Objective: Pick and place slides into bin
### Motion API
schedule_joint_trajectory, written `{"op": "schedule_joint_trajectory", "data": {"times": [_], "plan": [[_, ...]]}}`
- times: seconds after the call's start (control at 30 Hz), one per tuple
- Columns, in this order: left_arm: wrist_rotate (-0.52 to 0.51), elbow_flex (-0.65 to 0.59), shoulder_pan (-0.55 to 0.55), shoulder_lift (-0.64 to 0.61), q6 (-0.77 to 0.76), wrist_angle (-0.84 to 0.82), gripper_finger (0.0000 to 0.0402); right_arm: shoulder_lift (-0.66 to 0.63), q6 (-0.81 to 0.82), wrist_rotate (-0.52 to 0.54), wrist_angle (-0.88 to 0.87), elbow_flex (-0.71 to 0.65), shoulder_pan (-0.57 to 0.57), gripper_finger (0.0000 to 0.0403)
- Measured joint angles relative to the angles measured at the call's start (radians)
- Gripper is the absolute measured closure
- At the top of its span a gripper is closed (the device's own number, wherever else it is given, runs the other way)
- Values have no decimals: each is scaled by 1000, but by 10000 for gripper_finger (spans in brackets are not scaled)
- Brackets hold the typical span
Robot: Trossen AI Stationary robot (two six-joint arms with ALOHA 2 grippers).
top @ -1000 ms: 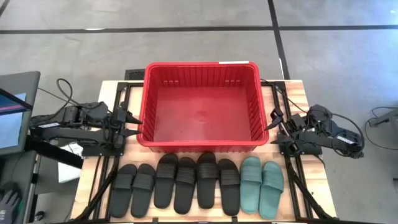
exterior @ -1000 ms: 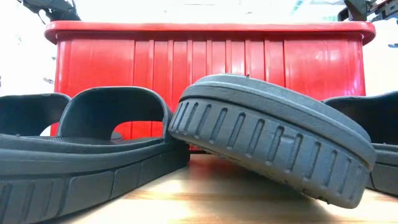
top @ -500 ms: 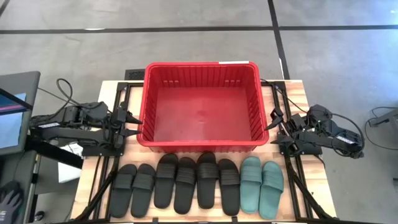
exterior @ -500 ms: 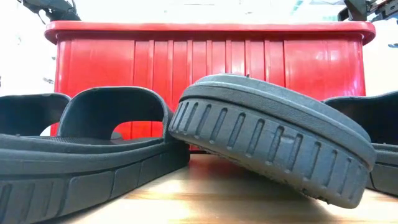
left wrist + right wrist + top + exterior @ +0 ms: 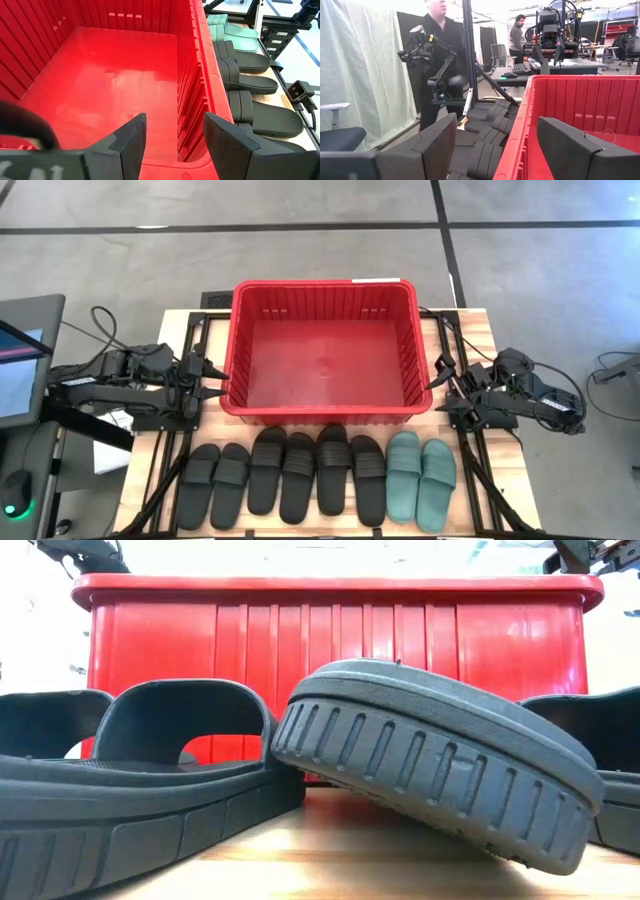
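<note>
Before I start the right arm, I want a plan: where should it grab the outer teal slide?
Probably across the ribbed strap of the outer teal slide, coming from above. The slide lies flat, sole down, at the row's end, and its arched strap leaves a gap for one finger. The right gripper waits open beside the bin.

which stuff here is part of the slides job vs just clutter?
Job:
- red bin, nothing in it
- six black slides and two teal slides, rowed in front of it
- left gripper, right gripper, both open beside the bin

Not job:
- monitor
- people beyond the table
</note>
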Motion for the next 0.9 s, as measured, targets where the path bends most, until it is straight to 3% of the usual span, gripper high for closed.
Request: {"op": "schedule_joint_trajectory", "data": {"times": [0.73, 0.9], "plan": [[0, 0, 0, 0, 0, 0, 219, 0, 0, 0, 0, 0, 0, 143], [-58, 0, 0, 0, 212, 18, 219, 0, 0, 0, 0, 0, 0, 143]]}}
